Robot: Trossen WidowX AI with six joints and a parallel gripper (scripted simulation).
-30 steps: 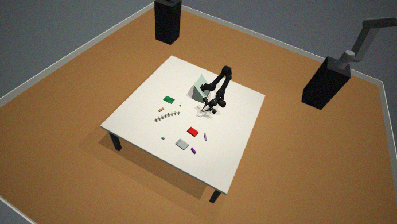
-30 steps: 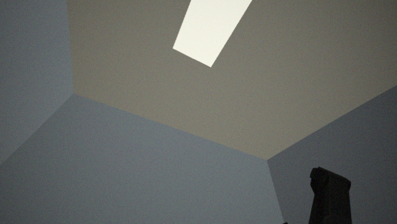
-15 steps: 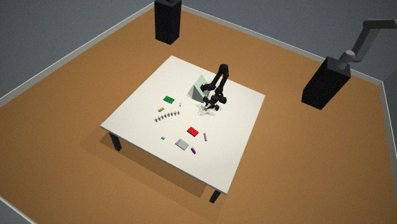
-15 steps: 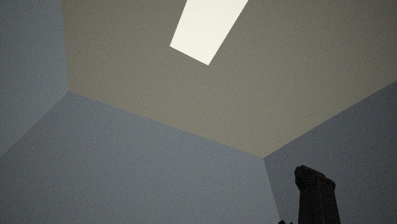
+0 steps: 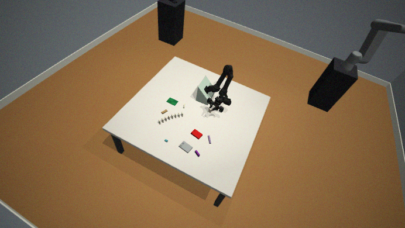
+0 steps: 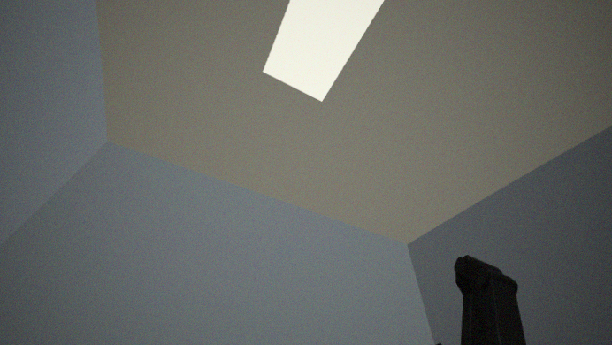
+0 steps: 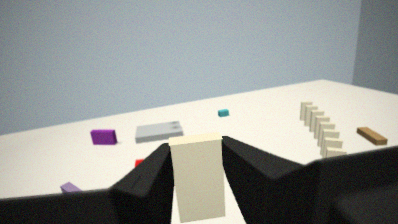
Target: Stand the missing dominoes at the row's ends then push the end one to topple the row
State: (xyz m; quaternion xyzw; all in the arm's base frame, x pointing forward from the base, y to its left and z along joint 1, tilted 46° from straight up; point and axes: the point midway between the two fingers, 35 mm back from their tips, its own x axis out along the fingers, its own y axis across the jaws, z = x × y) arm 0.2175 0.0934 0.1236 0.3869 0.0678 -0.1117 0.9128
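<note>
My gripper [image 5: 209, 110] [image 7: 195, 147] is shut on a cream domino [image 7: 199, 182], held upright in the wrist view, right of the row in the top view. How high it is above the table is hard to tell. A slightly curved row of several standing dominoes [image 5: 171, 117] [image 7: 330, 138] is left of the arm in the top view and at the right in the wrist view. Another small pale piece, likely a domino [image 5: 184, 106], is apart from the row, beyond its right end; its pose is too small to tell.
A green block [image 5: 172, 101] and brown block [image 5: 164, 111] [image 7: 371, 135] lie behind the row. A pale wedge [image 5: 202, 95] stands beside the arm. Nearer are red [image 5: 196, 134], grey [image 5: 185, 147], teal [image 5: 166, 140], lilac [image 5: 209, 139] and purple [image 5: 197, 153] blocks. The exterior view shows only part of the arm.
</note>
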